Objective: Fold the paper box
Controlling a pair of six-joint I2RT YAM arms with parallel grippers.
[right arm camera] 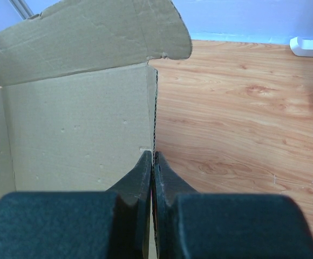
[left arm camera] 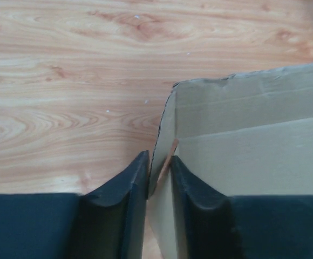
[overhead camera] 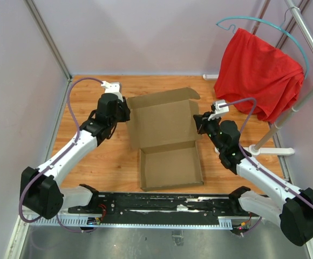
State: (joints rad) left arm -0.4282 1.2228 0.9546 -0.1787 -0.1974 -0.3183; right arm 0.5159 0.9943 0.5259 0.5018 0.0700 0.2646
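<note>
Left claw and right claw pinch opposite paper box walls.

Plain brown paper box, orange wood-grain table, bright red cloth.

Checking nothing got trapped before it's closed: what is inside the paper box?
Only bare brown cardboard shows inside the paper box; its tray and open lid hold nothing. The table under it is bare.
</note>
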